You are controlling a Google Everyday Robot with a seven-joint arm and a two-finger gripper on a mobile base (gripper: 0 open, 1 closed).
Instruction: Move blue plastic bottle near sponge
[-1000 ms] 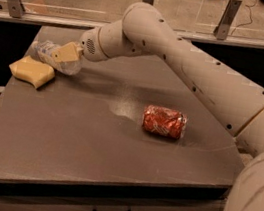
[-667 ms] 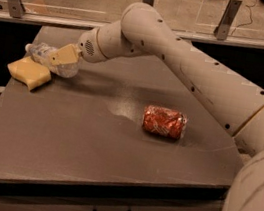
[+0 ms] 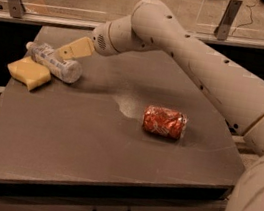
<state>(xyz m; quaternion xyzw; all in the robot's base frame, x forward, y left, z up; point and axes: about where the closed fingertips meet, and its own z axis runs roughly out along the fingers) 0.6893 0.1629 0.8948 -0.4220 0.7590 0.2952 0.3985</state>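
The blue plastic bottle (image 3: 55,63) lies on its side at the table's far left, white cap pointing left. Its cap end rests against the pale yellow sponge (image 3: 28,72), which lies just in front and to the left of it. My gripper (image 3: 66,53) reaches in from the right and sits at the bottle's upper side, touching or just over its middle. The arm stretches across the back of the table.
A crushed red soda can (image 3: 164,122) lies on its side right of the table's middle. The grey table (image 3: 89,145) ends close to the left of the sponge. A glass barrier with metal posts (image 3: 228,18) runs behind the table.
The bottle has come down onto the table beside the sponge and now shows along its whole length. The gripper has drawn back slightly to the upper right.
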